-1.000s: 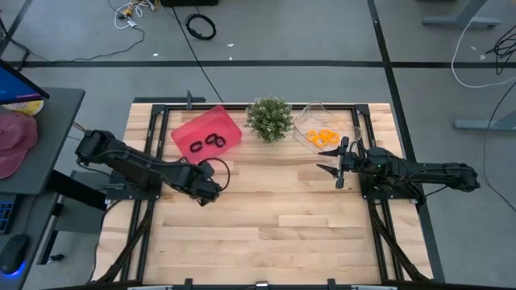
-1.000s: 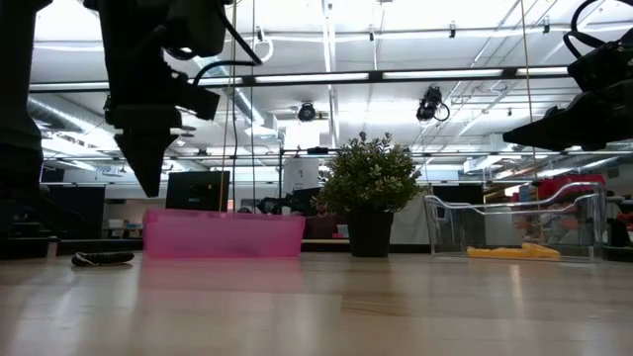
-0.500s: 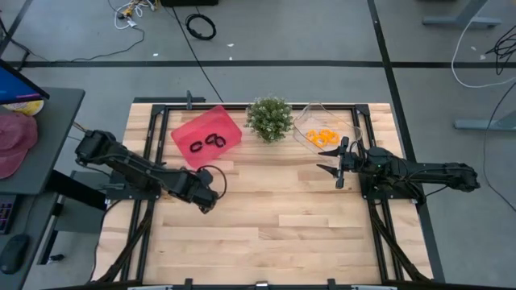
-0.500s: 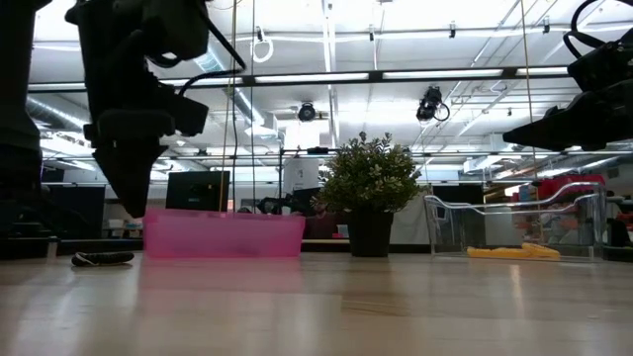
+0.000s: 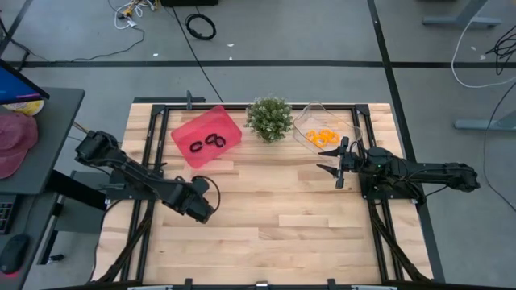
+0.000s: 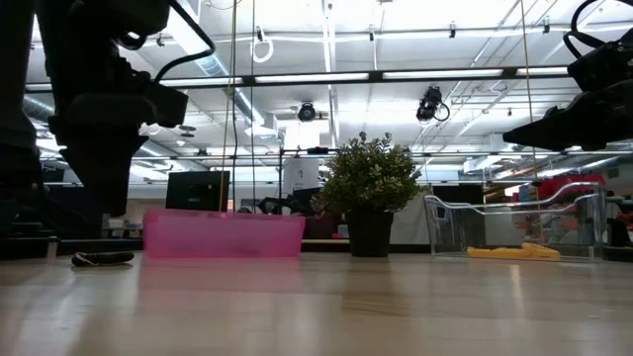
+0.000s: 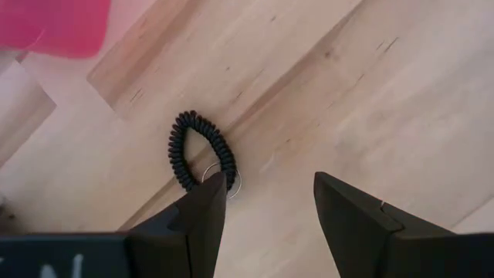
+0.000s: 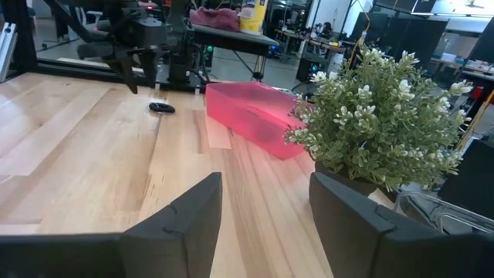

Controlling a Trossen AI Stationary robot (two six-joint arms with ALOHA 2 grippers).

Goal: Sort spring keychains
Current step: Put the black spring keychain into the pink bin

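Left wrist view | left gripper [image 7: 266,202] half open, empty, above table | black spring keychain [image 7: 201,150] on wood near pink tray [image 7: 54,27] | advice: centre fingers astride coil, descend, avoid metal ring | right gripper [image 5: 339,165] parted, idle beside clear bin [image 5: 310,121].

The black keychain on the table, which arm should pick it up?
Left. The left gripper hangs open right over the black keychain, beside the pink bin. The right gripper waits far off by the clear bin.
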